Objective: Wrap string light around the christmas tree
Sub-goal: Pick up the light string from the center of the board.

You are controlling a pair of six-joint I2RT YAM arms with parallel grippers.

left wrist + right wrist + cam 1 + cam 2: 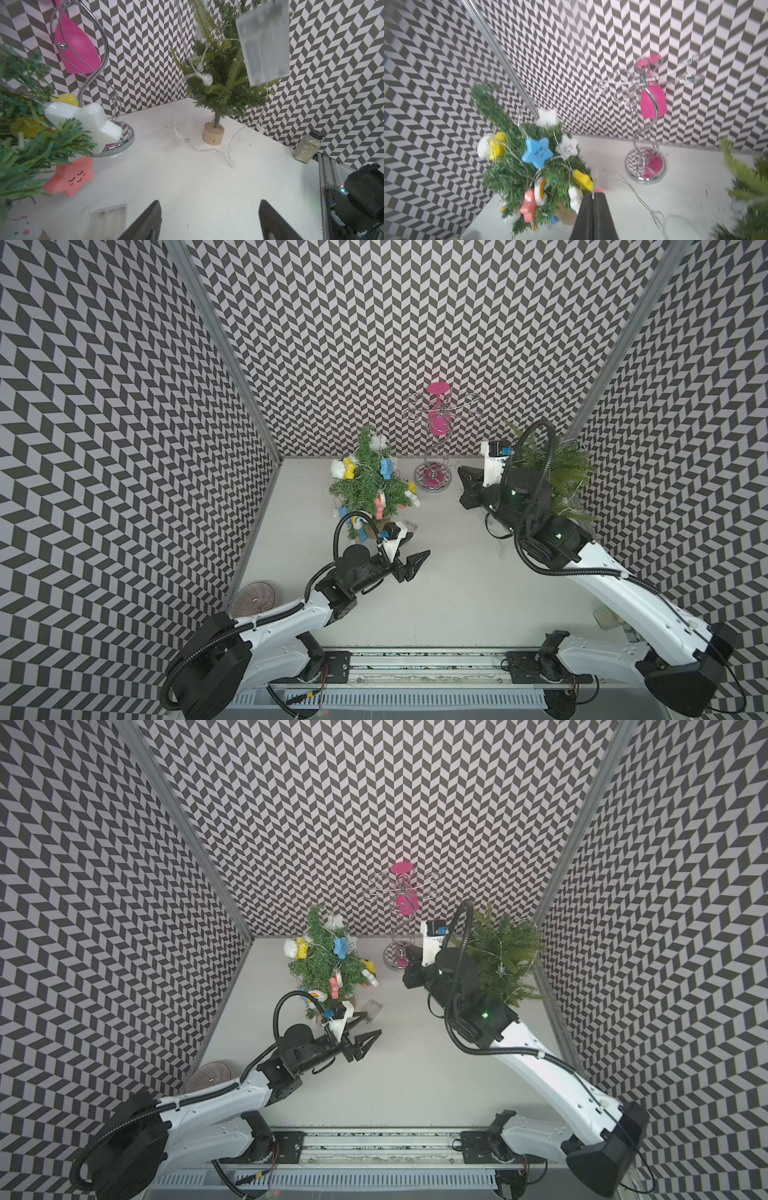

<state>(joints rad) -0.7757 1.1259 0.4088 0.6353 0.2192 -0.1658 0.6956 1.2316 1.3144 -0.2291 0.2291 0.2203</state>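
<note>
String light [208, 149], a thin wire with small clear bulbs, drapes loosely over the christmas tree [226, 91] at the far right of the table [187, 182]. It trails past the tree's wooden base [213, 136] and is pinched between the closed tips of the right gripper [593, 194], while a blurred frosted battery box [265, 41] dangles in front of the tree. A spice jar [308, 148] at the right edge holds pale greenish grains, and a ribbed glass bowl [252, 599] at the near left is partly hidden by the left arm [286, 620], its contents unclear. The left gripper [209, 202] hovers wide open and empty near the star-decorated tree [368, 481].
</note>
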